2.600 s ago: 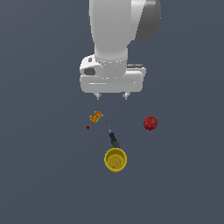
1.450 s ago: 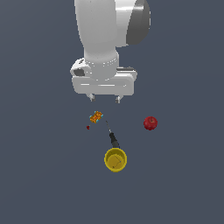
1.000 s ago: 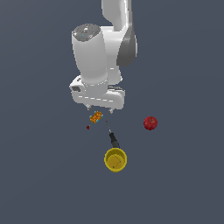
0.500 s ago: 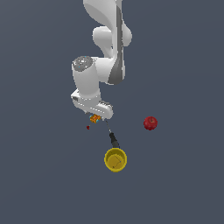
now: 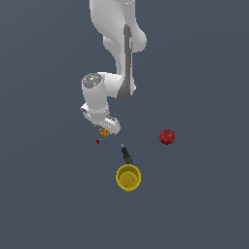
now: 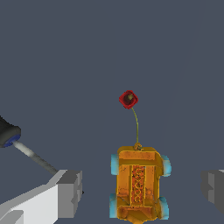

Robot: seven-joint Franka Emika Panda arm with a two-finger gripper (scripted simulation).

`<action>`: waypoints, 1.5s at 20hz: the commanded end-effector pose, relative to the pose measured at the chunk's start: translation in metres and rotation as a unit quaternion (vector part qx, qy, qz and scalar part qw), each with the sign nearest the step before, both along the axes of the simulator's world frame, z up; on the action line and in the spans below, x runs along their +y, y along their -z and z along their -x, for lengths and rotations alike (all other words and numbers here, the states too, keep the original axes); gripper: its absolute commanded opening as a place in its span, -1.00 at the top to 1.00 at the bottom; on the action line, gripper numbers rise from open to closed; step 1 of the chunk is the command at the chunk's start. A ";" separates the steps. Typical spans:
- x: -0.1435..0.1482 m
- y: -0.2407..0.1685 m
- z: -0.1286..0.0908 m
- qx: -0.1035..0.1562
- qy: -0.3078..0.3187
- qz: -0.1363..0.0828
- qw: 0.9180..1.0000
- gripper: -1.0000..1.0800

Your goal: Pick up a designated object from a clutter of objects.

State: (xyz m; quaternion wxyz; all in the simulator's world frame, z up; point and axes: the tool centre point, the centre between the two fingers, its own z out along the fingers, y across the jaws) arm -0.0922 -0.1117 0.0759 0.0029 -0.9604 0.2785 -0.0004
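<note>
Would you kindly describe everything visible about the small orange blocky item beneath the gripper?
The orange blocky item looks like a tiny toy cart: a glossy orange body with a patterned centre strip and pale blue wheels at its corners. A thin cord runs from one end to a small red knob. It lies flat on the grey floor between the open gripper fingers, which do not touch it.

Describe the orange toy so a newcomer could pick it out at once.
Find the white arm and follow it down to the open gripper; the orange toy lies between its fingers. It is blocky with pale blue wheels and a thin cord to a small red knob, unlike the round apple, yellow cup or black-handled tool.
</note>
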 end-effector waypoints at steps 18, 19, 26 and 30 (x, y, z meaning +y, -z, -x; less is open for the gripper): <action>-0.004 0.040 0.011 0.001 0.015 0.003 1.000 -0.92; -0.004 0.044 0.011 0.001 0.015 0.003 1.000 -0.92; -0.005 0.058 0.012 0.001 0.016 0.002 1.000 -0.92; -0.005 0.059 0.012 0.001 0.016 0.002 1.000 1.00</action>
